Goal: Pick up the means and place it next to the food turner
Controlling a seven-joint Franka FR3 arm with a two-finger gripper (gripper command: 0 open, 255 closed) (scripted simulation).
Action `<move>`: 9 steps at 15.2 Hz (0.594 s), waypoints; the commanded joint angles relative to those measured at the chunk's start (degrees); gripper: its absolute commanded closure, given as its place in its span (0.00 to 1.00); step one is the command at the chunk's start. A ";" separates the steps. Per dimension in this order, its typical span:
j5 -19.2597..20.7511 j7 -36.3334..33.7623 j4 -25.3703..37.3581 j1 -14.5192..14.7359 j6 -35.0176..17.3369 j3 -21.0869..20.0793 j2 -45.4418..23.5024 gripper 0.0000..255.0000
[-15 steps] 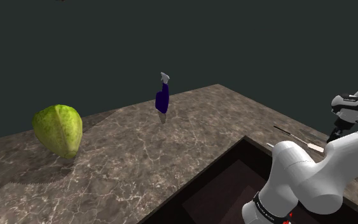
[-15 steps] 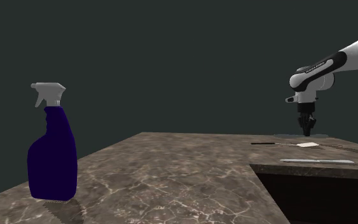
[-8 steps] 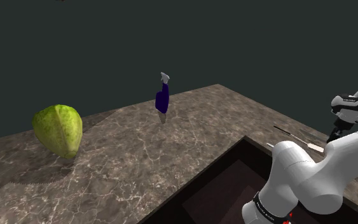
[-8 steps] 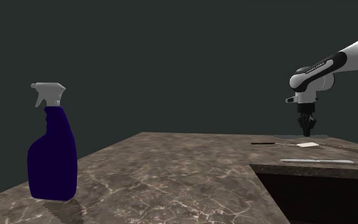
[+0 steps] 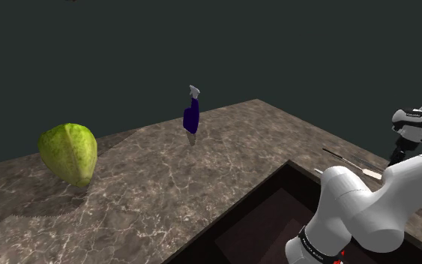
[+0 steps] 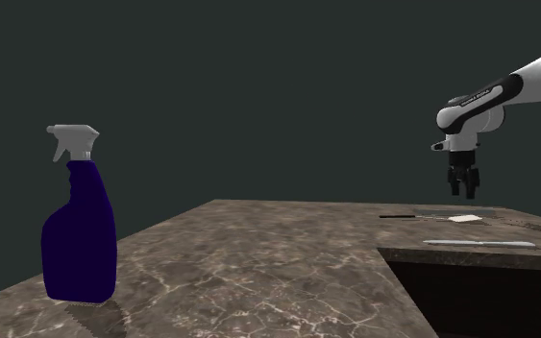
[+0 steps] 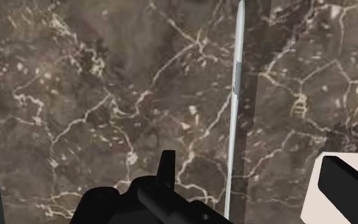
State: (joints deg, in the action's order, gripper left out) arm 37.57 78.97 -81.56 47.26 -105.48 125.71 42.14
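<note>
Arm: the white arm is reaching in from the second exterior view's right, its hand pointing straight down.
Pincer: the all-black pincer (image 6: 465, 191) is hanging above the brown marbled tabletop (image 6: 258, 252), fingers standing apart, gripping nothing.
Bottle: the dark blue spray bottle (image 6: 79, 235) with a grey trigger head is standing upright on the tabletop, well apart from the pincer.
Turner: the pale-bladed, thin-handled food turner (image 6: 463, 219) is lying flat below the pincer.
</note>
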 commanded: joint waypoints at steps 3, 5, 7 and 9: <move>-1.37 1.02 2.78 0.26 3.71 -1.01 -1.54 0.00; -1.37 1.02 2.78 0.26 3.71 -1.01 -1.55 0.00; -1.37 1.02 2.78 0.26 3.71 -1.01 -1.54 0.00; -1.37 1.02 2.78 0.26 3.71 -1.01 -1.54 0.00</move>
State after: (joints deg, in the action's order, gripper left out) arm 36.20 79.98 -78.79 47.52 -101.78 124.70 40.59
